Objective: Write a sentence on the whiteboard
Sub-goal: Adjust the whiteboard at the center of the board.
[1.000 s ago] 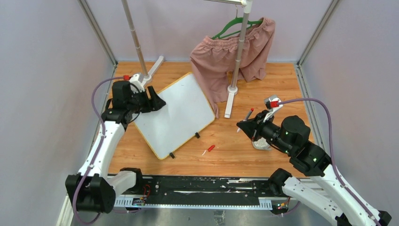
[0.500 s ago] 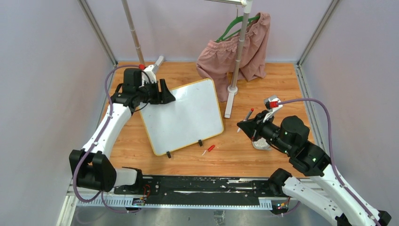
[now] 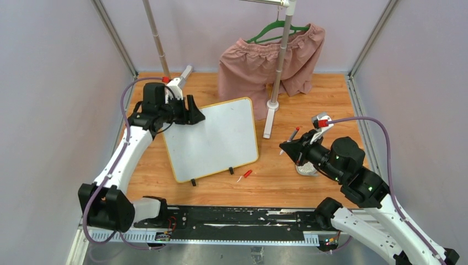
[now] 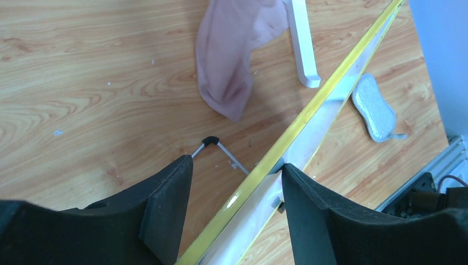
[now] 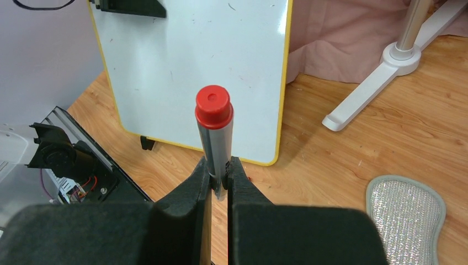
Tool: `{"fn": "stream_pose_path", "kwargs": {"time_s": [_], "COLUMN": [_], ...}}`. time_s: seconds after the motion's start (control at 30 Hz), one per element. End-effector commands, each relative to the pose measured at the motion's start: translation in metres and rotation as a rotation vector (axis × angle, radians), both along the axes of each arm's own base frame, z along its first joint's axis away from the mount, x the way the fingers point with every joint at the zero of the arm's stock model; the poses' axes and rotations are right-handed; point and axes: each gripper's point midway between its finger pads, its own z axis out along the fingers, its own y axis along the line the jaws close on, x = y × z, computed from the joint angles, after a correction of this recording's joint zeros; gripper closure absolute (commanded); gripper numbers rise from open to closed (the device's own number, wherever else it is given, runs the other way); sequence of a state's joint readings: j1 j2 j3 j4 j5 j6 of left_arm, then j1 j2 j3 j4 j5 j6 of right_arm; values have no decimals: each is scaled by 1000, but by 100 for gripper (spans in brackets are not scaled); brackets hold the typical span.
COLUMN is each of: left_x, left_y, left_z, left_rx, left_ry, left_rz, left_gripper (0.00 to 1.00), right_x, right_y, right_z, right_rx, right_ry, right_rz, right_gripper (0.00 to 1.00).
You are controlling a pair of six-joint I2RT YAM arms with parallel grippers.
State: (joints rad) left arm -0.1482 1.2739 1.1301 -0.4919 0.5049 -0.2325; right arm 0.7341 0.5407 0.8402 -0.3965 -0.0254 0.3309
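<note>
"Two things differ from a second ago, no? What has the left gripper (image 4: 234, 165) done?"

"It has swung the whiteboard (image 3: 212, 141) round. A second ago the board lay cornerwise like a diamond. Now it sits nearly square to the table, and the right gripper (image 5: 219, 165) looks straight onto its face."

"How do the left jaws stand?"

"Wide, astride the yellow frame at the board's far left corner, with the edge slanting between them. Whether they pinch it firmly I cannot tell."

"And the second change?"

"The pink shorts (image 3: 259, 66), beyond the left jaws and just past the board's far edge, hang spread again after bunching up half a second ago. The board probably brushed them."

"The right side?"

"Unmoved. Those jaws are closed narrow on a grey marker (image 5: 217, 135). Its red end points up and back, away from the board."

"So the sentence?"

"Not begun; the white is bare. I judge the board is only being positioned. The red end looks like the marker's tail, and the cap is already off."

"The surroundings?"

"A wooden tabletop (image 3: 331, 94). A small red-and-white piece (image 3: 246, 174) lies between the board and the right jaws. A grey scrub pad (image 5: 405, 221) sits beneath them, to their right. A white rack (image 3: 281, 66) stands beyond, with lilac walls (image 3: 49, 83) all round."
</note>
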Motion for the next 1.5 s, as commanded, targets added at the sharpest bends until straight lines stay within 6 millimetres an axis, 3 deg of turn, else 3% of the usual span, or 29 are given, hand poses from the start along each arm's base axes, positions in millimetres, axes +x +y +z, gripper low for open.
{"fn": "stream_pose_path", "kwargs": {"time_s": [0.0, 0.2, 0.47, 0.53, 0.73, 0.8, 0.93, 1.03, 1.23, 1.47], "left_x": [-17, -30, -35, -38, -49, -57, -78, -94, -127, -161], "left_y": [9, 21, 43, 48, 74, 84, 87, 61, -13, -54], "left_z": [2, 0, 46, 55, 90, 110, 150, 172, 181, 189], "left_rx": [13, 37, 42, 43, 55, 48, -34, -139, -463, -540], "left_ry": [-48, -50, -169, -187, -273, -328, -463, -523, -505, -522], "left_rz": [54, 119, 264, 292, 440, 499, 516, 377, -22, -278], "left_gripper": [79, 43, 14, 1, 0, 0, 0, 0, 0, 0], "right_x": [2, 2, 0, 0, 0, -1, -5, -10, -14, -10], "right_y": [-1, -2, -3, -3, -6, -4, 11, 32, 72, 107], "right_z": [-2, -4, -3, -4, -1, 4, 20, 38, 64, 113], "right_rx": [-6, -10, -17, -21, -30, -28, 0, 77, 210, 461], "right_ry": [-5, -3, 4, 5, -2, -5, -25, -47, -67, -125], "right_rz": [-7, -7, -4, -5, -11, 1, 79, 175, 300, 340], "right_gripper": [100, 100, 100, 100, 100, 100, 100, 100, 100, 100]}}
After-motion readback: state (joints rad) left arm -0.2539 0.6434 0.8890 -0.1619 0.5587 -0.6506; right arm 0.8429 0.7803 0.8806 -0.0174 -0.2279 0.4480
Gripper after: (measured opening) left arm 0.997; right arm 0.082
